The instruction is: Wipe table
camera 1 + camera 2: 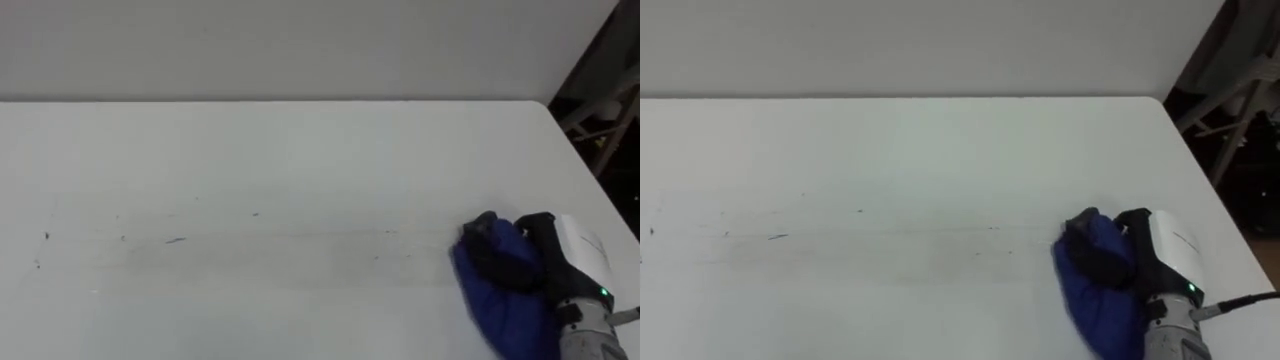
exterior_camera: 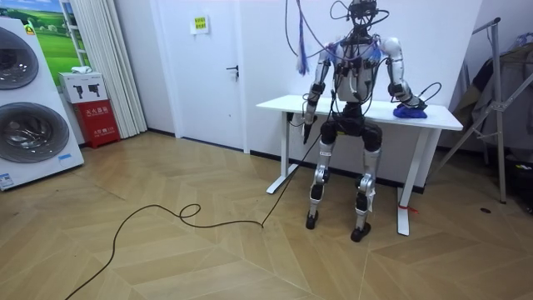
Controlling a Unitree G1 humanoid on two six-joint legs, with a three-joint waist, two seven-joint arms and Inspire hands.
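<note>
A wooden floor [image 2: 183, 250] laid in a herringbone pattern is seen across the room, which is evenly lit. The far side is closed by a white wall [image 2: 266, 50], in which a white door [image 2: 212, 83] is shut; a small yellow notice [image 2: 200, 23] is fixed high on it. At the left, two washing machines [image 2: 29, 133] are stacked, a red cabinet [image 2: 100, 121] is placed just beside them, and a pale curtain [image 2: 108, 50] is hung behind it. At the far right, a metal stand [image 2: 500, 108] is set.

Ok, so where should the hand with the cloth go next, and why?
Probably keep the right hand, which grips the blue cloth, where it is and let the cloth go. The cloth already sits on the table, near the right edge.
</note>
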